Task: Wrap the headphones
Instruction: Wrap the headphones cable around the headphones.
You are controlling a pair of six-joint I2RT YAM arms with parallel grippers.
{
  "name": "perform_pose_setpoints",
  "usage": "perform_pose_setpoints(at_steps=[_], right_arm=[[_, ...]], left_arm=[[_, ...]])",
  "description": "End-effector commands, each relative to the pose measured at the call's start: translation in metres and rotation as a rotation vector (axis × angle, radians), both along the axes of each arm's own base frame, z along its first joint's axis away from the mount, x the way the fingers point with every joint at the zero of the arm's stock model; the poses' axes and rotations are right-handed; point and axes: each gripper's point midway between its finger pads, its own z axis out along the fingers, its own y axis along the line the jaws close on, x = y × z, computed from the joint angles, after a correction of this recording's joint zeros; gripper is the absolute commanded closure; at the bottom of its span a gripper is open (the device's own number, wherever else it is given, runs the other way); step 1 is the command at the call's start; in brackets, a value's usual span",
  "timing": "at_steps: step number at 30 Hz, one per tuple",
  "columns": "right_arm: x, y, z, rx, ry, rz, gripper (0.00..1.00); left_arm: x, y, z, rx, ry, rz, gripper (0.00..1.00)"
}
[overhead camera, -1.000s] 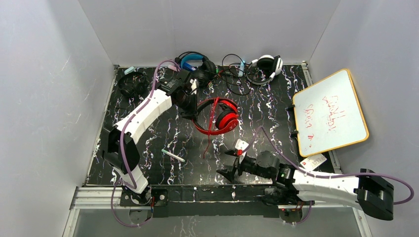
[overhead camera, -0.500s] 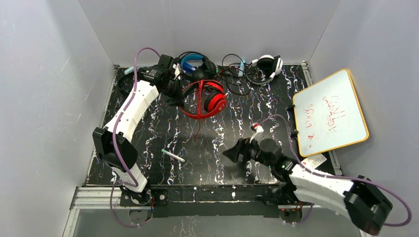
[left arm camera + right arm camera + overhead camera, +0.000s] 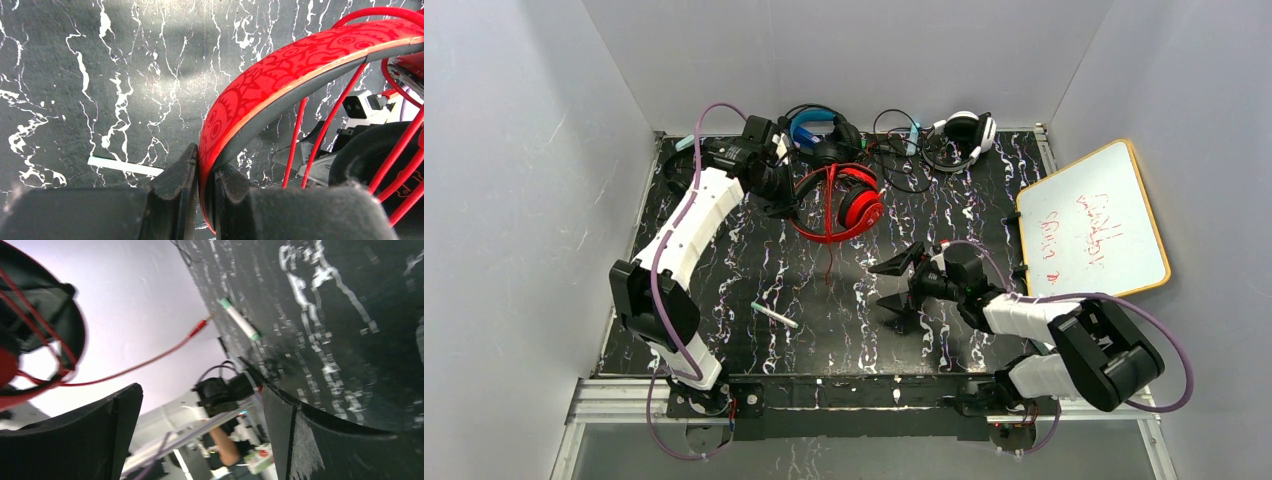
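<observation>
Four pairs of headphones occupy the upper part of the top view: a glossy red pair [image 3: 839,205] with a gear-patterned headband, a black pair with blue headband [image 3: 819,130], a white-and-black pair [image 3: 964,130], and an all-black pair [image 3: 674,172] at upper left. The left gripper [image 3: 205,170] is clamped on the red headband's edge, upper centre; the thin red cable [image 3: 828,262] trails downward. The right gripper [image 3: 894,282], centre-right, is spread wide and holds nothing. One slim marker [image 3: 774,315] lies on the marbled black table [image 3: 754,270]; one rounded whiteboard [image 3: 1092,230] sits at the right

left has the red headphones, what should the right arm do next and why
Probably ease the open right gripper toward the loose red cable tail and close on it: the left gripper is clamped on the red headphones, and the tail trails free nearby.
</observation>
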Motion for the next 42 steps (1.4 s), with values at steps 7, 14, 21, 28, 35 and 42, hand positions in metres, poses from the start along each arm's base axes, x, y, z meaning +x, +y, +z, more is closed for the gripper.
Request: perform_pose_setpoints(at_steps=[7,14,21,28,35,42], right_arm=[[0.041,0.008,0.061,0.132,0.364,-0.317,0.02],[0.047,0.017,0.067,0.150,0.527,-0.378,0.01],[0.071,0.033,0.078,0.207,0.551,-0.398,0.01],[0.092,0.040,0.076,0.293,0.595,-0.450,0.01],[0.109,0.049,0.077,0.319,0.604,-0.471,0.01],[0.124,0.052,0.068,0.360,0.613,-0.507,0.07]], left_arm=[[0.009,-0.019,0.029,-0.169,-0.127,0.068,1.00],[0.034,-0.027,0.037,-0.221,-0.192,0.138,1.00],[0.058,-0.041,0.027,-0.259,-0.244,0.187,1.00],[0.073,-0.057,0.028,-0.306,-0.259,0.194,1.00],[0.082,-0.063,0.023,-0.319,-0.267,0.200,1.00],[0.085,-0.068,0.030,-0.352,-0.282,0.202,1.00]])
